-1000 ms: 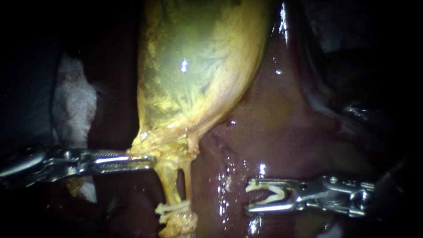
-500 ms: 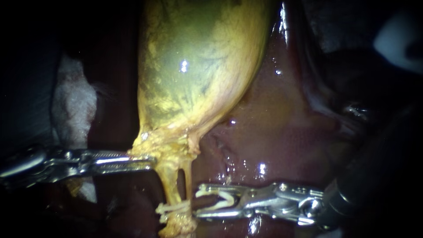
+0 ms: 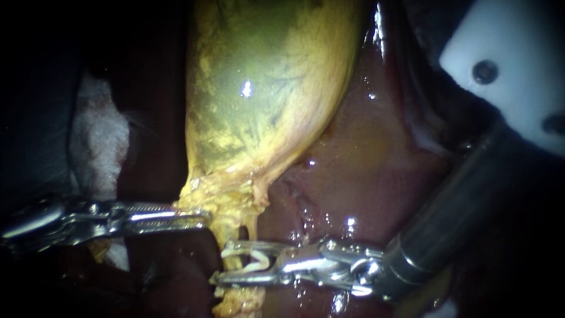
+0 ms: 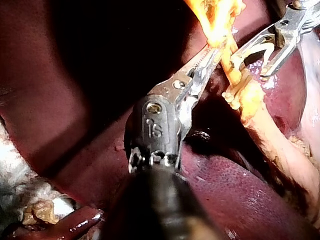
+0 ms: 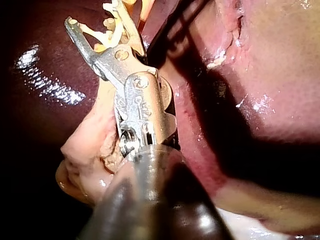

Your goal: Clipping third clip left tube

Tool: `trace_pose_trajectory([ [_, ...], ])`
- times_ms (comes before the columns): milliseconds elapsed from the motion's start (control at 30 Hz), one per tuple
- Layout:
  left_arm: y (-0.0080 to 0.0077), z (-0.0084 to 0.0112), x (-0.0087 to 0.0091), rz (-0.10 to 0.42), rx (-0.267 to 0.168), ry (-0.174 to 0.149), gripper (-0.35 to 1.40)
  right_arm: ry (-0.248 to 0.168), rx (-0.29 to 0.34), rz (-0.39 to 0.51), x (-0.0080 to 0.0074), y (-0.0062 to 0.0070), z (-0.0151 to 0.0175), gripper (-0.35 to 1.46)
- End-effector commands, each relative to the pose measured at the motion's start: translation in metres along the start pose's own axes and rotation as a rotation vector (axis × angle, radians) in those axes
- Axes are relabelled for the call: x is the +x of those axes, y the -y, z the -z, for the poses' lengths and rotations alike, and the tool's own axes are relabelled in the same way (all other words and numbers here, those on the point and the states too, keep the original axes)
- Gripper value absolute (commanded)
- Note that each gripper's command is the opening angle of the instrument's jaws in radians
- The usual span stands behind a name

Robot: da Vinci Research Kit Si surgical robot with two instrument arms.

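Observation:
The yellow-green gallbladder (image 3: 265, 88) hangs over the dark red liver (image 3: 365, 176) and narrows to two thin tubes. My left instrument (image 3: 191, 219) comes in from the left, its jaws shut on the yellow tissue at the gallbladder's neck (image 4: 216, 42). My right instrument (image 3: 226, 262) reaches in from the right with its jaws open and a white clip (image 3: 256, 262) seated inside them. The left tube (image 3: 226, 232) is not yet between those open jaws. White clips (image 4: 235, 95) sit on the tube just beside them. In the right wrist view the open jaws (image 5: 95, 25) carry the clip (image 5: 107, 32).
A white plastic part with dark holes (image 3: 512, 76) fills the upper right of the endoscope view, above the right shaft (image 3: 447, 212). White gauze (image 3: 97, 141) lies at the left, behind the left instrument. The thinner right tube (image 3: 254, 227) runs close beside the left one.
My right instrument has travelled left from over the liver until its open, clip-loaded jaws overlap the left tube in the endoscope view, not yet around it. The white part has come into view at upper right. The left instrument has held still.

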Motion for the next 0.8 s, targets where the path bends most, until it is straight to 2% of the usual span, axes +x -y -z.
trace_pose_trajectory([
  [33,0.0000,0.0000,0.0000,0.000,-0.002,0.000,-0.35,0.002,-0.003,0.001,-0.0001,-0.0003,0.0000,0.51],
  [167,0.0000,0.0000,0.0000,0.000,-0.001,0.000,-0.35,0.008,-0.006,-0.005,-0.0003,-0.0011,0.0002,0.51],
  [567,-0.0001,0.0000,0.0000,0.000,-0.001,0.000,-0.35,0.024,-0.027,-0.008,-0.0002,-0.0019,0.0007,0.53],
  [800,-0.0001,0.0000,0.0001,0.000,-0.001,0.000,-0.35,0.020,-0.046,-0.008,-0.0003,-0.0037,0.0011,0.53],
])
